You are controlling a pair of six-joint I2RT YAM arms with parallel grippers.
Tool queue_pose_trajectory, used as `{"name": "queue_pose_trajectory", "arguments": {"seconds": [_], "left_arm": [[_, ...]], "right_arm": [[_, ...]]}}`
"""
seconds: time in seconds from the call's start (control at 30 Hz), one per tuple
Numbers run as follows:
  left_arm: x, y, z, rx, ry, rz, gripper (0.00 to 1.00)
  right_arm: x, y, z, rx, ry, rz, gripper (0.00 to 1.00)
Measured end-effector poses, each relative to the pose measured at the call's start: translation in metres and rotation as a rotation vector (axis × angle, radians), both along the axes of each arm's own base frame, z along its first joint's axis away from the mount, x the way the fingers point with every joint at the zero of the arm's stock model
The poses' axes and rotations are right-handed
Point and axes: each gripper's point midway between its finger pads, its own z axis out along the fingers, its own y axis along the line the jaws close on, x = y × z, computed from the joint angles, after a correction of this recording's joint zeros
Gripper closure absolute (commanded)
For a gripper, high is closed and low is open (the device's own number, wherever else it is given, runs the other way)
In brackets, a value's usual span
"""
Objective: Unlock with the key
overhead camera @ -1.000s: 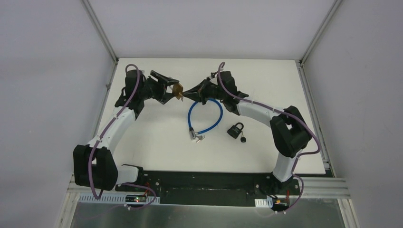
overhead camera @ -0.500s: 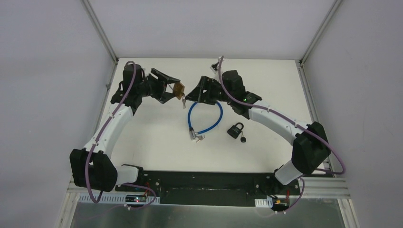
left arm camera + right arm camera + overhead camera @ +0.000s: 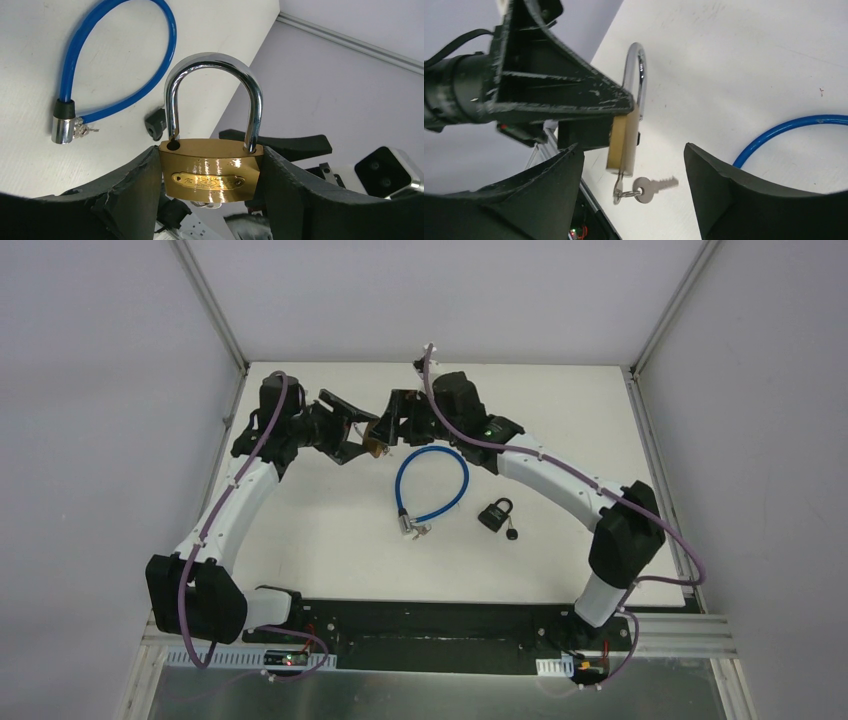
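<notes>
Turning the key looks like the step in hand, and doing it well seems to depend on how each arm meets the brass padlock [image 3: 622, 142], which hangs in the air above the far part of the table [image 3: 330, 530].

The left gripper [image 3: 211, 175] has the simpler job. Its fingers are clamped on the two narrow sides of the padlock's body, shackle [image 3: 215, 62] upward and keyhole end downward. A firm grip matters, since I expect any twist on the key to try to spin the body between the pads.

The right gripper [image 3: 631, 147] sits level with the padlock with its jaws spread wide, one on each side of it. It holds nothing and touches nothing. It should probably drop to just below the padlock, close on the flat head of the key, and roll about the key's own axis.

On the table below the padlock lies a blue cable lock [image 3: 466, 478]. A small black padlock [image 3: 495, 513] lies beyond it, well apart.

The key [image 3: 619, 181] sits in the underside of the brass padlock, and a spare key [image 3: 653, 186] dangles beside it on a ring. That spare could catch in the jaws. I cannot tell whether the shackle is latched.
</notes>
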Motion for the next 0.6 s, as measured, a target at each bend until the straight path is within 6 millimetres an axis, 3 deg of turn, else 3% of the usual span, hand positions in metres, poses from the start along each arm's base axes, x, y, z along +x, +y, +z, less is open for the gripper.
{"name": "queue_pose_trajectory", "arguments": {"seconds": [0.1, 0.27, 0.33, 0.37, 0.43, 0.5, 0.6], "left_arm": [[0.000, 0.000, 0.000, 0.001, -0.002, -0.001, 0.94], [-0.002, 0.000, -0.003, 0.011, 0.004, -0.005, 0.89], [-0.002, 0.000, -0.003, 0.012, 0.007, -0.007, 0.70], [-0.002, 0.000, -0.003, 0.013, 0.006, -0.009, 0.62], [-0.003, 0.000, -0.003, 0.014, 0.002, -0.012, 0.39], [-0.003, 0.000, 0.000, 0.016, -0.011, -0.013, 0.19], [-0.007, 0.002, 0.011, 0.027, -0.067, -0.018, 0.02]], "right_arm": [[0.008, 0.004, -0.013, -0.047, 0.016, -0.018, 0.42], [0.001, 0.009, -0.021, -0.058, 0.053, 0.008, 0.66], [-0.004, 0.012, -0.019, -0.041, 0.067, 0.031, 0.83], [-0.006, 0.014, -0.017, -0.029, 0.075, 0.039, 0.83], [-0.007, 0.015, -0.016, -0.025, 0.080, 0.042, 1.00], [-0.006, 0.015, -0.014, -0.013, 0.081, 0.045, 1.00], [-0.004, 0.015, -0.011, 0.038, 0.108, 0.053, 1.00]]}}
